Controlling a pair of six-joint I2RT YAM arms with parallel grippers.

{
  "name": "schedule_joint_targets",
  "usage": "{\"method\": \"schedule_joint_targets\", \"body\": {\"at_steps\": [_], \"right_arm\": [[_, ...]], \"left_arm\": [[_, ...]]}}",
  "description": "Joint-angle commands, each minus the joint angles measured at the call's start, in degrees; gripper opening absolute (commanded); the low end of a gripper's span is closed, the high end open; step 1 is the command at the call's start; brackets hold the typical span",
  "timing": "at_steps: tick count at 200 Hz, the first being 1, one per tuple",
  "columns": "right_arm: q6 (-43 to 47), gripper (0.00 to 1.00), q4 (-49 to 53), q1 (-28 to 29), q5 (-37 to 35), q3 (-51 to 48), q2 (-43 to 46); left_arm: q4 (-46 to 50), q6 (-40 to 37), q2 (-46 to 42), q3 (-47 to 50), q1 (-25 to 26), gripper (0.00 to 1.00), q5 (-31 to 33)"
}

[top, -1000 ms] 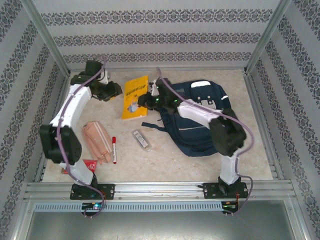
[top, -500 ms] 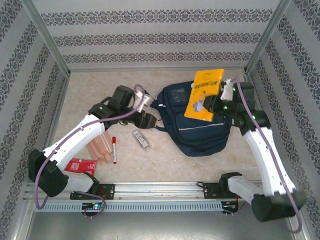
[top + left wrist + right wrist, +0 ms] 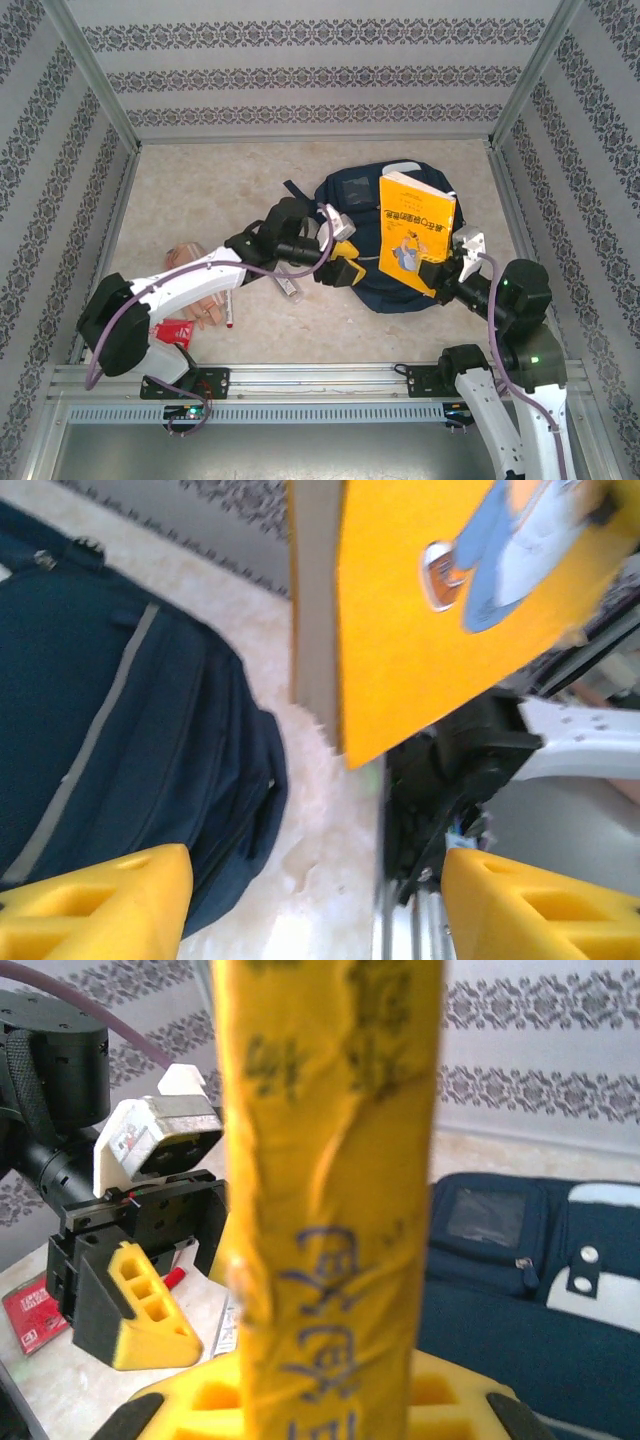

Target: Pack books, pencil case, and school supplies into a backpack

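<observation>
Fingers [image 3: 190, 1400] of the right gripper [image 3: 447, 285] clamp the yellow paperback [image 3: 417, 232] by its lower edge, its long axis running straight out over the backpack [image 3: 352, 195]; left gripper [image 3: 345, 262] fingers apart, empty.

1. Pale marbled table [image 3: 220, 190].
2. Navy backpack [image 3: 350, 195] lying flat, right of centre.
3. Clear labelled packet [image 3: 290, 290] just left of backpack, partly hidden.
4. Further left: red-capped marker [image 3: 229, 315] beside pink striped pencil case; red packet [image 3: 170, 332] near front-left corner.
</observation>
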State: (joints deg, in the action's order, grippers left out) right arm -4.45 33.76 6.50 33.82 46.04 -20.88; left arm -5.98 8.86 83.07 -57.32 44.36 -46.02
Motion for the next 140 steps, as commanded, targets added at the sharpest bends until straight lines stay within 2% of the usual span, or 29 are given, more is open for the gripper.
{"method": "schedule_joint_targets", "body": {"at_steps": [1,36,55,70,81,94,122,140], "right_arm": [[2.29,0.0,-8.69,0.0,5.63,-0.32,1.02],[2.67,0.0,-7.45,0.0,12.01,-0.17,0.17],[7.09,0.0,-4.1,0.0,13.11,-0.23,-0.93],[11.72,0.0,-1.41,0.06,13.61,-0.43,-1.98],[16.39,0.0,1.27,0.37,13.83,0.02,-3.17],[22.26,0.0,4.73,1.1,13.5,0.66,-5.03],[32.74,0.0,10.56,6.95,8.37,1.59,-8.68],[35.95,0.0,11.24,13.83,3.04,1.49,-10.66]], "left_arm": [[-15.24,1.68,-5.82,3.69,-0.06,0.74,-4.35],[-0.45,-6.53,-12.05,1.63,-0.06,0.77,-2.81],[9.45,-15.35,-18.09,0.24,-0.14,0.8,0.12],[18.94,-25.63,-23.83,-0.85,-0.15,0.91,2.95],[22.88,-29.41,-27.5,-1.46,-0.24,0.99,5.48],[29.01,-32.17,-29.41,-3.9,-0.48,1.0,8.29],[44.05,-39.06,-26.2,-11.49,-0.72,1.0,10.37],[47.24,-41.3,-23.25,-13.51,-0.76,1.0,9.76]]}}
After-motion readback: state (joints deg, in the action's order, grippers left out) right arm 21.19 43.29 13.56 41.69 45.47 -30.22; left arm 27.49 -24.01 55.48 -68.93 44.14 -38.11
